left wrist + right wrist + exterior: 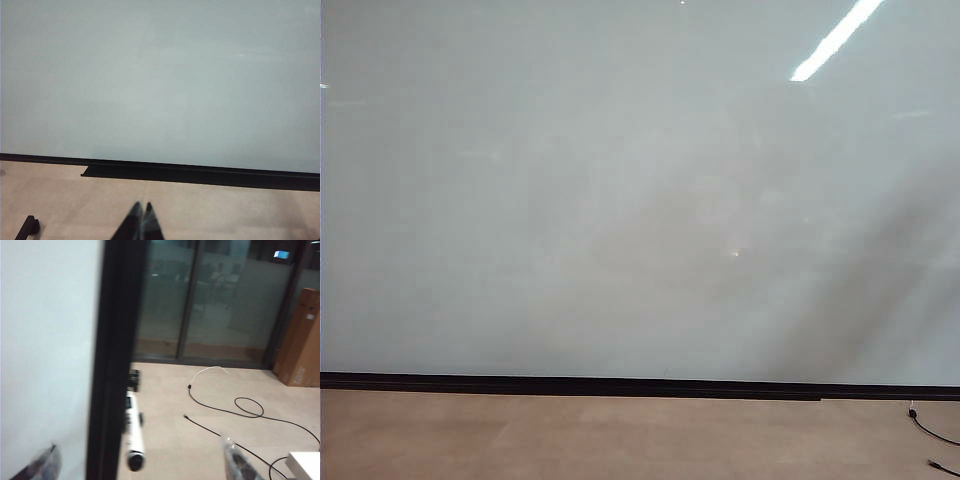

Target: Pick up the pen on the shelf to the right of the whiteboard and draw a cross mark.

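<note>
Right gripper (142, 460) splayed wide, grasping nothing; its two fingers straddle the whiteboard's (620, 200) dark side frame. Pen (134, 432), white barrel with a dark end, lies along that frame's outer side, between the fingers. Left gripper (141, 210) pinched together, low in front of the board, holding nothing. Black cable (240, 412) on the floor.

No readable text, brand, number or sign is showing in any view. The whiteboard (640, 190) is showing blank, and the cardboard box (300, 340) at two o'clock is carrying a small label (too blurred to read).
</note>
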Tool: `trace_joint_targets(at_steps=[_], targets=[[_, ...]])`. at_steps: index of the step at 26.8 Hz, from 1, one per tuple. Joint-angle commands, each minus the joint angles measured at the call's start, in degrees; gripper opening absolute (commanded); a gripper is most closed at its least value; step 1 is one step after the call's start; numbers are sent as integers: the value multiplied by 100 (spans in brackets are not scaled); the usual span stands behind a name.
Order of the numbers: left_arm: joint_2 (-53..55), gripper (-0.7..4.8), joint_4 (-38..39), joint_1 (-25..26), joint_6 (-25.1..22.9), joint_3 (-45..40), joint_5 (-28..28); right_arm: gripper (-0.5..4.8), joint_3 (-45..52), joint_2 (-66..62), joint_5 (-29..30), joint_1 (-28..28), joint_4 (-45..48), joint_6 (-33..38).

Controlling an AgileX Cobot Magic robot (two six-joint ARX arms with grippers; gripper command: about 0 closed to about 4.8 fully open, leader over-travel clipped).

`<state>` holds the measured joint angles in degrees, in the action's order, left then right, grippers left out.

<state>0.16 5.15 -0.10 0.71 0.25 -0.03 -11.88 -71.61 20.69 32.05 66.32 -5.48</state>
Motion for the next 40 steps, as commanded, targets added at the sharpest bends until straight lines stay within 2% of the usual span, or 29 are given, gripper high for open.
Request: trace_joint_targets(at_steps=[1,5,8,10,19,24,40], targets=[[2,-4,-50,0,-26,13,24,418,-33,-544,337,136,828,225],[2,-4,-50,-2,-26,13,20,418,-151,-1364,525,247,1484,302],[2,-4,-50,-2,-26,13,24,416,-393,-1816,883,249,1475,363],[2,-5,-50,-2,-24,13,24,399,-588,-2107,977,236,1475,374],[2,-4,-50,-2,-24,13,20,398,-1412,-2986,1381,210,1475,380],[2,-4,-50,-2,-26,13,20,398,-1969,-3797,1705,144,1478,634],[2,-4,-50,-2,-26,13,20,395,-2406,-4129,1672,-28,1482,815]])
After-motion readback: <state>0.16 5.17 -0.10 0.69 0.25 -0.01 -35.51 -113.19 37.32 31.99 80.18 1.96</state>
